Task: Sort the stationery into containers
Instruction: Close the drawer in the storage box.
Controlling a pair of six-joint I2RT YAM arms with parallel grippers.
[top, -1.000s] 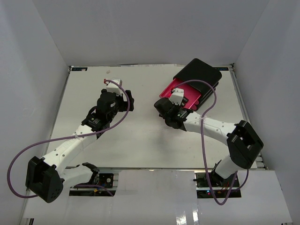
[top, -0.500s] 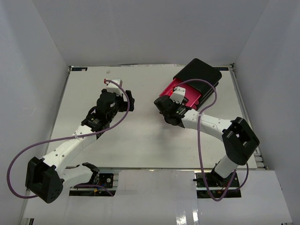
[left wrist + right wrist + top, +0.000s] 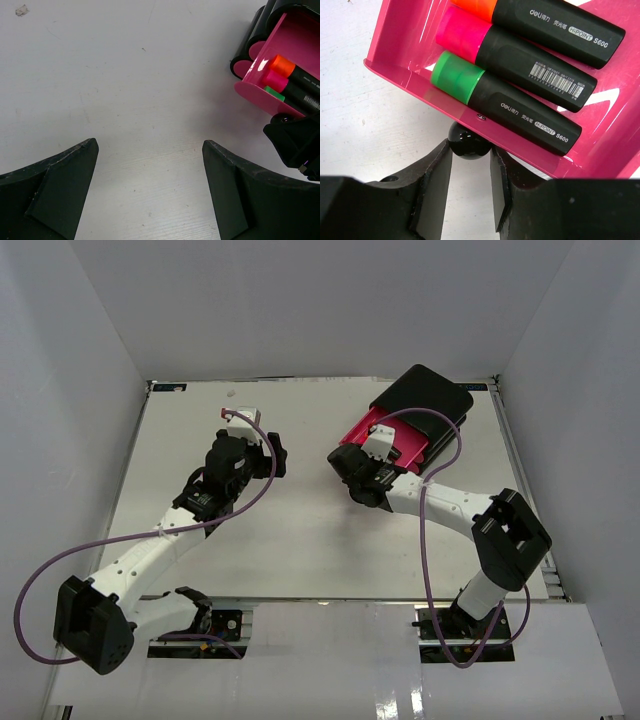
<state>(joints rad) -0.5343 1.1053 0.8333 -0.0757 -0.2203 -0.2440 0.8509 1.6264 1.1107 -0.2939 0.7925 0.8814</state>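
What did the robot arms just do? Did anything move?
The right arm's elbow shifted a little forward and to the left. The right hand squeezed in around the black knob of the open pink drawer, and its fingers now sit against both sides of the knob. The drawer has not slid yet. The left hand stayed where it was, wide open.

Both arms are extended toward the frame's middle, the left gripper [image 3: 276, 455] held with jaws wide apart, the right gripper [image 3: 470, 150] with jaws set narrow.
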